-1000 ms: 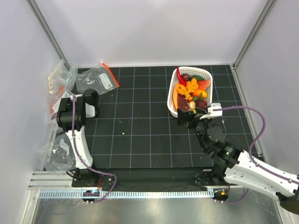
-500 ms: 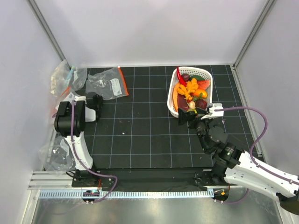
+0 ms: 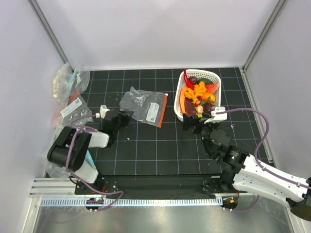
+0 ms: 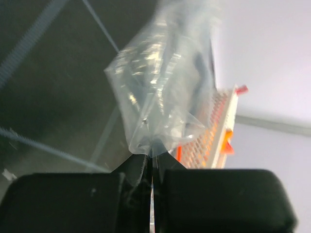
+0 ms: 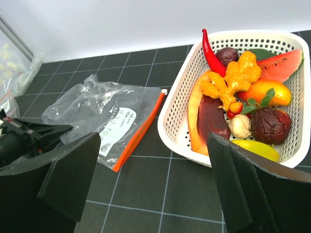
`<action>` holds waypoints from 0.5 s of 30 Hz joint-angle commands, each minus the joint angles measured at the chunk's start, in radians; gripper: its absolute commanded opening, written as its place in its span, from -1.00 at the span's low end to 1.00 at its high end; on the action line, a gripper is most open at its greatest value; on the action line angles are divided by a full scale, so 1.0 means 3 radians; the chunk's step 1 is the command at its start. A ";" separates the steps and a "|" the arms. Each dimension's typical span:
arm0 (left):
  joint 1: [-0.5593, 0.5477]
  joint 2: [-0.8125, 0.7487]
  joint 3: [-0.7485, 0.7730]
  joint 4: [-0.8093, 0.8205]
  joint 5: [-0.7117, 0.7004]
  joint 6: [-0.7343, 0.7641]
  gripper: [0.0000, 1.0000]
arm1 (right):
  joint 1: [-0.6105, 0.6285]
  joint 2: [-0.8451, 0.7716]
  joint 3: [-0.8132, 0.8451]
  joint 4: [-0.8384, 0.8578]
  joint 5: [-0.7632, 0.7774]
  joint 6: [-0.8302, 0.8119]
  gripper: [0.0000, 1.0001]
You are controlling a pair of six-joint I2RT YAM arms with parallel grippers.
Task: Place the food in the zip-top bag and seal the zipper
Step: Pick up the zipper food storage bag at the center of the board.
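Note:
The clear zip-top bag [image 3: 142,105] lies on the black mat left of the white basket [image 3: 182,112], its red-orange zipper [image 3: 163,110] on the edge facing the basket. My left gripper [image 3: 124,118] is shut on the bag's left corner [image 4: 148,145]. The food [image 3: 199,93], a red chili, orange, yellow and dark purple pieces, fills the basket. My right gripper [image 3: 193,123] is open and empty just in front of the basket's near left corner. In the right wrist view the bag [image 5: 104,119], zipper [image 5: 141,132] and food [image 5: 235,92] all show.
Other clear bags [image 3: 68,85] are piled against the left wall, with more [image 3: 60,160] near the left arm's base. Walls close the mat on three sides.
My left gripper has dragged the zip-top bag from the far left corner toward the middle, close to the basket. The right gripper has hardly moved.

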 commanded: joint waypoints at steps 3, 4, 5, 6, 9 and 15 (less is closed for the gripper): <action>-0.0458 -0.0779 -0.0288 -0.0175 -0.0096 0.0189 -0.99 | 0.0006 0.0103 0.0095 0.0091 0.0144 0.0046 0.99; -0.0489 -0.1003 -0.0309 -0.0231 -0.0091 0.0239 -1.00 | 0.0006 0.0134 0.0106 0.0076 0.0129 0.0056 0.99; -0.0505 -0.1116 -0.0309 -0.0480 -0.0070 0.0361 -0.99 | 0.0006 0.0210 0.0136 0.0071 0.0128 0.0056 0.99; -0.0505 -0.1274 -0.0294 -0.0680 -0.0055 0.0423 -1.00 | 0.0006 0.0246 0.0157 0.0046 0.0113 0.0066 0.99; -0.0617 -0.1873 -0.0253 -0.1340 -0.0432 0.0887 -1.00 | 0.0006 0.0394 0.0264 -0.0123 0.0052 0.0138 0.99; -0.0740 -0.2569 -0.0294 -0.1822 -0.1226 0.1083 -0.99 | 0.0006 0.0772 0.0489 -0.0313 -0.0229 0.0261 0.99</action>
